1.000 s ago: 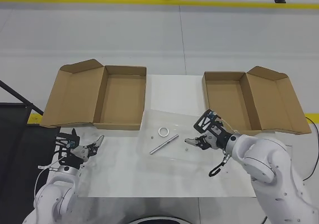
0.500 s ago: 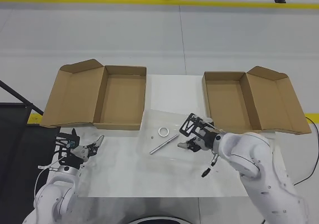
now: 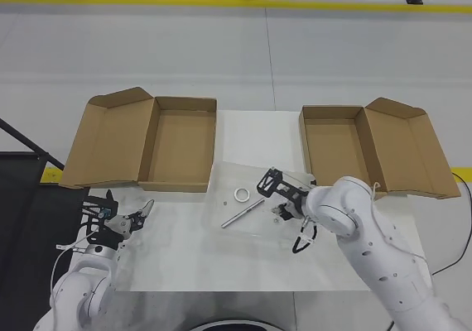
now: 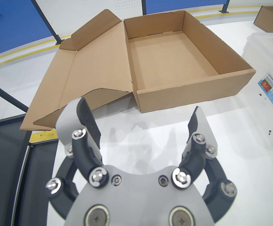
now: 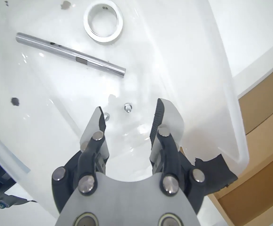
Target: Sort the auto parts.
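Nearest the robot, the left end effector point(image 4: 140, 112) hangs over the counter point(image 3: 178, 256) near its 7 o'clock corner. Its jaws are spread wide with nothing in them. It's well apart from the parts, so I'd count it out for this pick.

The right end effector point(image 5: 130, 113) is the one in play. It's down inside the clear tray point(image 3: 228, 175) mid-counter, jaws at a medium gap, holding nothing. Just ahead of its fingertips there are two small silver fasteners point(image 5: 127, 107) on the tray floor. One is about in line with the gap and the other is right beside one finger. They're too small to tell what exactly they are.

In the top view, the rod point(image 3: 243, 213) lies at roughly 9 o'clock from that end effector, near but not touching. Its long axis runs 8 to 2 o'clock. The ring point(image 3: 241, 194) lies flat just beyond it, around 10 o'clock.

My guess is the next grab is a fastener or the rod. For the rod, the jaws would need to close across that 8–2 line, not along it.

Farthest out are the left box point(image 3: 178, 149) at 10 o'clock and the right box point(image 3: 335, 153) at 2 o'clock, both open.
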Action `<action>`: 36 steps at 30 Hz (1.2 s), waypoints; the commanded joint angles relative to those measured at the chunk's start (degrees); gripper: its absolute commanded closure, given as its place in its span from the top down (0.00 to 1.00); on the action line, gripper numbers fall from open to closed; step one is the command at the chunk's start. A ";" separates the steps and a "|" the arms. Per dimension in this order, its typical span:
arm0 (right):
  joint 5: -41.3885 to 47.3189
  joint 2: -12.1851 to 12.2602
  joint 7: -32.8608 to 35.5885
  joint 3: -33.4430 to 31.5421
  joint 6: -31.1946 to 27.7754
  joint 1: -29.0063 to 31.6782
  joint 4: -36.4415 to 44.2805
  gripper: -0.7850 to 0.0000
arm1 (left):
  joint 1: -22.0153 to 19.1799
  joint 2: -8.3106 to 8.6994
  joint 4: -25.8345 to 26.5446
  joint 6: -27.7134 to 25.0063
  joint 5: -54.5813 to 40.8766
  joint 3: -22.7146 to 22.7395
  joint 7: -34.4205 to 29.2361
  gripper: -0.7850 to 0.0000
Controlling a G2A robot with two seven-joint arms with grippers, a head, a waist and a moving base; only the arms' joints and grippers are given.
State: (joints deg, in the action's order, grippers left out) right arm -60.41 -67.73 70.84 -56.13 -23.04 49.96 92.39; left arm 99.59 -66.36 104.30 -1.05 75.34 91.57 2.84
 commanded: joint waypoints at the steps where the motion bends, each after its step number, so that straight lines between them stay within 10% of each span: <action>1: 0.36 -0.11 0.04 0.36 0.34 -0.43 -1.25 0.45 | 0.00 0.00 0.00 0.00 0.00 0.00 0.00 1.00; 36: 0.14 -0.43 -0.73 2.62 2.03 -2.04 -4.53 0.45 | 0.00 0.00 0.00 0.00 0.00 0.00 0.00 1.00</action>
State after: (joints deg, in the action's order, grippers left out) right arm -60.24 -68.13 69.97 -53.64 -21.05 48.02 87.92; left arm 99.59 -66.36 104.30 -1.05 75.34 91.57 2.84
